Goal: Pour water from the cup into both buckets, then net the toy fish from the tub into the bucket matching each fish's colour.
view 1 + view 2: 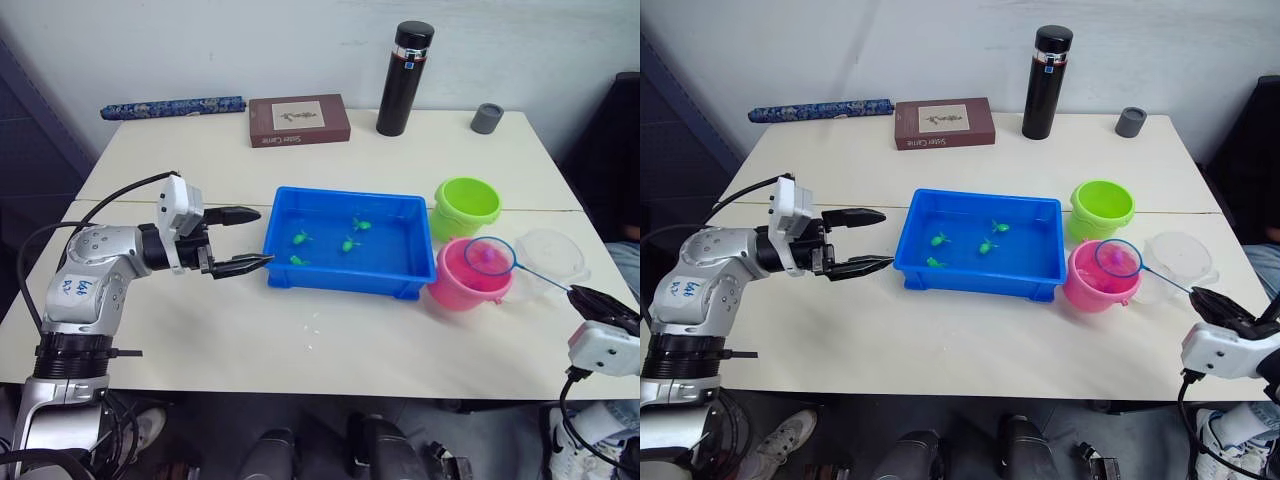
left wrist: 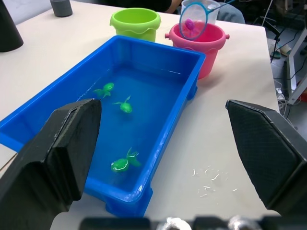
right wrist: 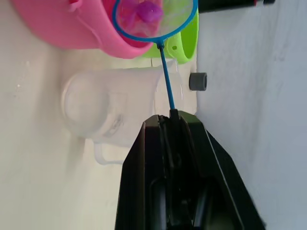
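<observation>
**Pink fish in the net, poised over the pink bucket**

Net (image 1: pixel 489 257) hangs directly above the pink bucket (image 1: pixel 467 277), its blue rim over the pail's mouth and a pink fish (image 3: pixel 148 10) lying in the mesh. The right gripper (image 3: pixel 171 117) has its fingers pressed together on the end of the thin handle. The left gripper (image 1: pixel 243 240) waits beside the near-left end of the tub (image 1: pixel 345 282), fingers spread wide and holding nothing.

The step in hand looks to be dropping this fish into its matching pail. To do it well, the wrist should probably roll so the mesh turns mouth-down while the rim stays inside the bucket's opening; a tilt begun too far out could let the fish fall on the table (image 1: pixel 300 340) or into the clear cup (image 1: pixel 553 254), which sits just beside the pink bucket. The green bucket (image 1: pixel 466 203) stands touching or nearly touching the pink one, on its far side, so drifting that way risks the wrong colour.

Four green fish (image 1: pixel 348 243) float in the tub's water; no pink ones show there, so the green ones appear to be what remains.

As for writing: the left arm carries a blue handwritten mark, seemingly "left" with more beneath that I cannot make out. The brown box (image 1: pixel 299 120) at the table's far edge bears pale lettering too small to read with confidence, and the black flask (image 1: pixel 404 78) has a small unreadable label near its cap.
</observation>
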Available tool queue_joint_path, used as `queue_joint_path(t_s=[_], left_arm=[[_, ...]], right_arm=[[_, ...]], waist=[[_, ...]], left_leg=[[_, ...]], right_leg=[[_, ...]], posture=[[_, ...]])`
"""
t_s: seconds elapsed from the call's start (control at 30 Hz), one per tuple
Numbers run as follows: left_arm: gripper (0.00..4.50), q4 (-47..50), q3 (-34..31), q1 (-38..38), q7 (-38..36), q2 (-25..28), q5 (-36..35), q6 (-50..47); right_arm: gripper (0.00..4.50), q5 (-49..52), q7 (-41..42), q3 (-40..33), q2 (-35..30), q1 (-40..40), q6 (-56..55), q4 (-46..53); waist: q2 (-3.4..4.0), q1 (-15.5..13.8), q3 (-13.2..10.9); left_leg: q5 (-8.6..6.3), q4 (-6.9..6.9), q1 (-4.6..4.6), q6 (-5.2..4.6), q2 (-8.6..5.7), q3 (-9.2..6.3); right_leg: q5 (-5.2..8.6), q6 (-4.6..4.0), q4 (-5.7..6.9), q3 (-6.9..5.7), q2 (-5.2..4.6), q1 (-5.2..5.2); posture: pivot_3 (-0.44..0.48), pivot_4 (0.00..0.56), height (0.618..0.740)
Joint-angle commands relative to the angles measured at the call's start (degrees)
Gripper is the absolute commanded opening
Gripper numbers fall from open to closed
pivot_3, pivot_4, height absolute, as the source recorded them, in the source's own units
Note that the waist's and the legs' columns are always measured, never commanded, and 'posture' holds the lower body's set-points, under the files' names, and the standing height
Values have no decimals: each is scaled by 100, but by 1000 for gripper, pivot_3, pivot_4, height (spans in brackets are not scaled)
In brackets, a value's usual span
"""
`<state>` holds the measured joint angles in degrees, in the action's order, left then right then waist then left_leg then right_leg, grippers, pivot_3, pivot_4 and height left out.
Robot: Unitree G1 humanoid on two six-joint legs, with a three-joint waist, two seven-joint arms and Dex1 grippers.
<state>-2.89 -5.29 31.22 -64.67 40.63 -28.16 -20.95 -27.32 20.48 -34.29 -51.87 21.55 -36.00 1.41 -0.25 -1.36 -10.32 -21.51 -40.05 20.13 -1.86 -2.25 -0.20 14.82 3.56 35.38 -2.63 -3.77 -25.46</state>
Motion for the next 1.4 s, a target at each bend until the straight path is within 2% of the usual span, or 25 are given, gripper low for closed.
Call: queue_joint_path(t_s=[0.03,0.27,0.37,0.83,1.2,1.33,1.4], left_arm=[[4472,54,-20,106,-39,-4,14,107],[4472,37,-22,95,-21,-39,33,134],[4472,56,-36,76,6,-53,34,133],[4472,67,-46,44,40,-62,51,147],[4472,70,-58,55,43,-66,58,129],[4472,61,-93,59,58,-72,22,89],[4472,53,-126,63,75,-74,-7,58]], right_arm=[[0,-605,-746,-255,-98,50,-407,16],[0,-1666,-1924,-177,-139,24,-590,60],[0,-2367,-2781,-230,-79,-7,-474,192],[0,-3448,-4349,-167,-204,334,89,357],[0,-3425,-4631,34,-270,430,362,365],[0,-2983,-4321,113,-438,71,269,449],[0,-2467,-3895,368,-617,-413,232,480]], waist=[[0,5,0],[0,8,0],[0,8,0],[0,18,0],[-1,24,0],[-3,62,0],[-4,106,-1]], left_leg=[[0,0,-1,0,0,2],[1,0,-3,1,1,5],[2,-1,-4,0,1,6],[2,1,-12,2,2,21],[2,9,-37,1,2,52],[2,10,-47,1,3,64],[2,10,-52,-1,2,72]], right_leg=[[0,0,1,2,0,0],[1,-2,7,7,4,0],[1,-2,9,9,4,0],[2,-3,16,28,13,-1],[2,-3,27,61,21,1],[2,-3,33,75,24,4],[2,-3,38,84,25,4]], posture=[[0,150,739],[0,150,739],[0,150,739],[0,150,739],[0,150,739],[0,150,739],[0,150,739]])
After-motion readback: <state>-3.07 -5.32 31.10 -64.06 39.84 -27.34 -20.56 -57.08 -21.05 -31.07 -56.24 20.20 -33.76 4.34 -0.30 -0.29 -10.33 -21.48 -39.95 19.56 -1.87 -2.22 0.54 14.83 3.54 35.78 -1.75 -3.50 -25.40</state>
